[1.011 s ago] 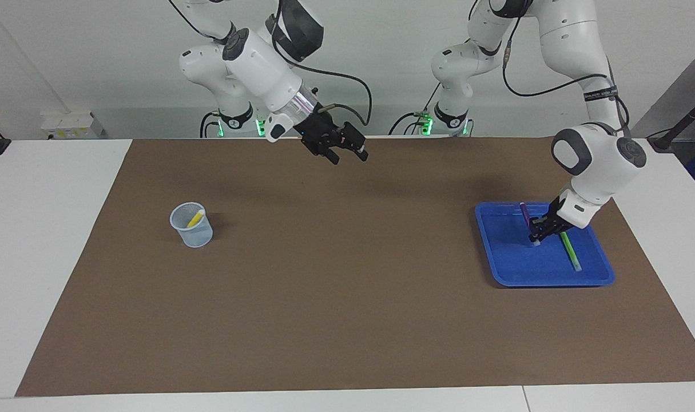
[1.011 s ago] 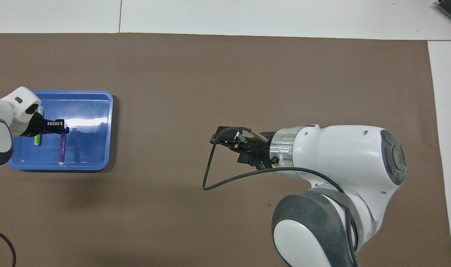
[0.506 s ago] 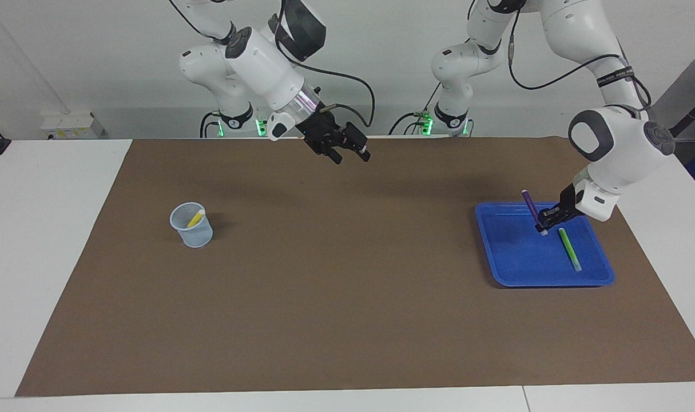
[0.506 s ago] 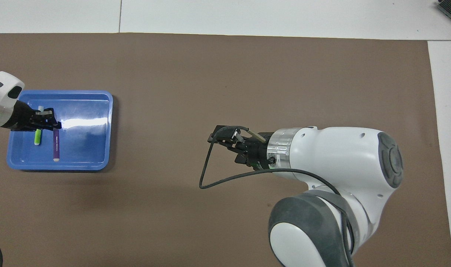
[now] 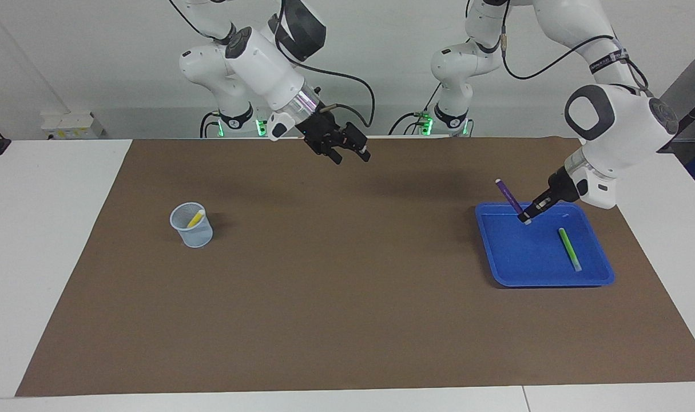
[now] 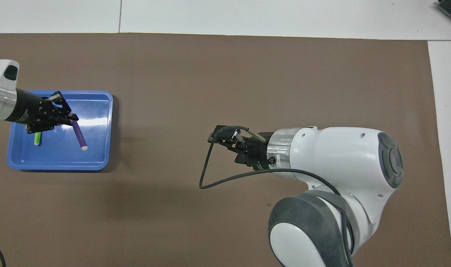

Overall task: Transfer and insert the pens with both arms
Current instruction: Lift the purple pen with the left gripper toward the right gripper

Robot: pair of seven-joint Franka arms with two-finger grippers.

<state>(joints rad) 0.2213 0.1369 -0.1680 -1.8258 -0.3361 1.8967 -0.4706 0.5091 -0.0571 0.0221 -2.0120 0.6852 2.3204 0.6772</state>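
Two arms at a table covered by a brown mat (image 5: 347, 320), described outward from the blue tray (image 5: 544, 273). The tray lies toward the left arm's end of the table. In it rests the green pen (image 5: 569, 249), flat on the tray floor with its pale end pointing away from the robots. Over the tray's half away from the robots hangs the left gripper (image 5: 529, 214), clenched on the purple pen (image 5: 508, 196), which is clear of the tray floor. The grip sits at one end of the pen; the long axis slants up and toward the middle of the table. In the overhead view the purple pen (image 6: 79, 136) shows a pale tip at its free end.

Well apart from the tray, over the mat near the table's middle, waits the right gripper (image 5: 347, 151), its fingers parted and holding nothing. Farthest from the tray, toward the right arm's end, stands the pale-blue cup (image 5: 192, 225) with the yellow pen (image 5: 195, 218) leaning inside it.

Judgement: the coming move is a handover. The purple pen's free end already points toward the right gripper, so the right arm can come across the gap between them to take it.
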